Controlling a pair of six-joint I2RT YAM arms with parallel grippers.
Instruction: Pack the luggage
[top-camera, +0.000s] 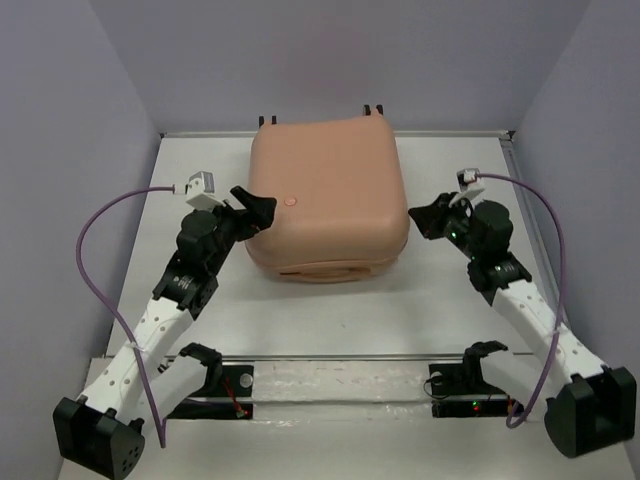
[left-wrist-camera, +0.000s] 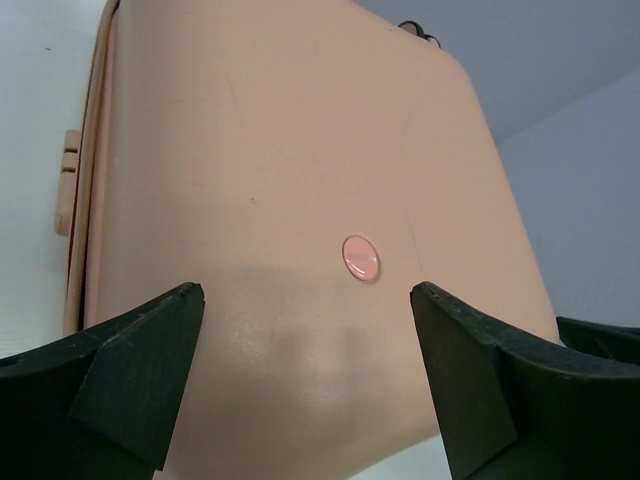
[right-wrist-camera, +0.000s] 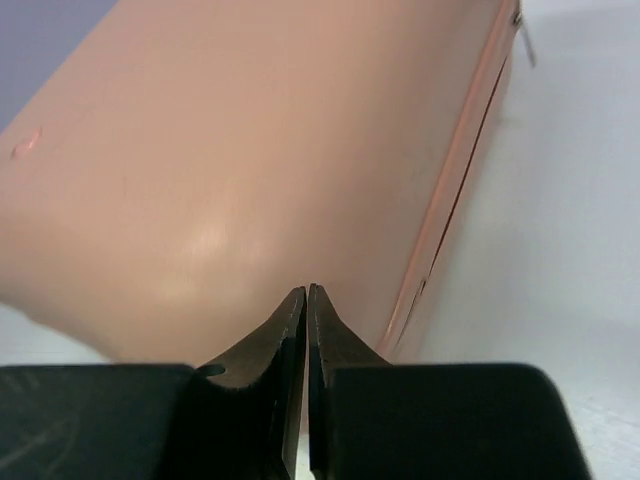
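The left gripper (left-wrist-camera: 305, 300) stands wide open with nothing between its fingers, at the left near corner of the suitcase (top-camera: 325, 190). The right gripper (right-wrist-camera: 307, 290) has its fingers pressed together, empty, pointing at the suitcase's right side just beside the shell. The suitcase lies closed and flat on the table (top-camera: 330, 320).

Closed luggage (top-camera: 325, 195) on white table (top-camera: 330, 320)
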